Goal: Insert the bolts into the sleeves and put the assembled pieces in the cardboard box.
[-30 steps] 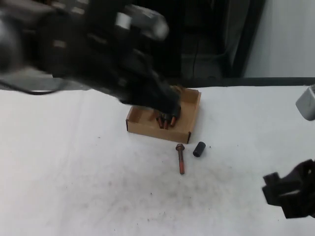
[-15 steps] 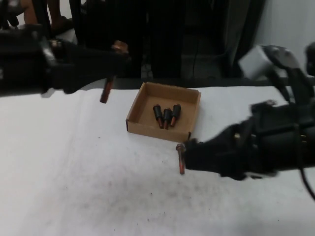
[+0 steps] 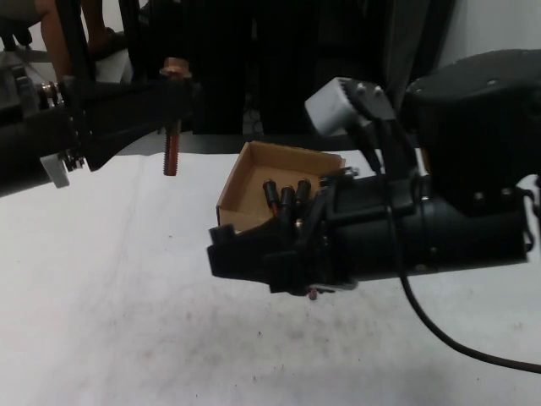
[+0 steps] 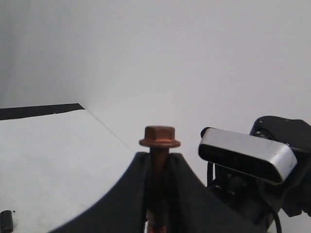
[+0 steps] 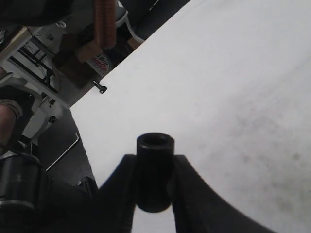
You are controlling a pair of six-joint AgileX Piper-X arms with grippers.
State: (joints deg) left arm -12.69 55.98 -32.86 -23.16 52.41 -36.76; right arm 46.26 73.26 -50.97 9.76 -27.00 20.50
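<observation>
L gripper [image 4: 159, 167]: fingers clamped on bolt [image 4: 159, 141], upright, head up, in the air, left of cardboard box [image 3: 252, 182] | R gripper [image 5: 155, 164]: fingers clamped on blk sleeve [image 5: 155, 145], over white bench [image 3: 127, 296] near box front | 3 assembled pcs [image 3: 286, 196] lying side by side in box

The cardboard box [image 3: 232, 193] sits on the table [image 3: 118, 296], far and in the middle, with three assembled pieces [image 3: 286, 196] in it. Left of the box, the left gripper [image 4: 158, 167] holds a bolt [image 4: 159, 138] upright above the table. The right gripper [image 5: 154, 167] holds a sleeve [image 5: 155, 145] on the near side of the box.
</observation>
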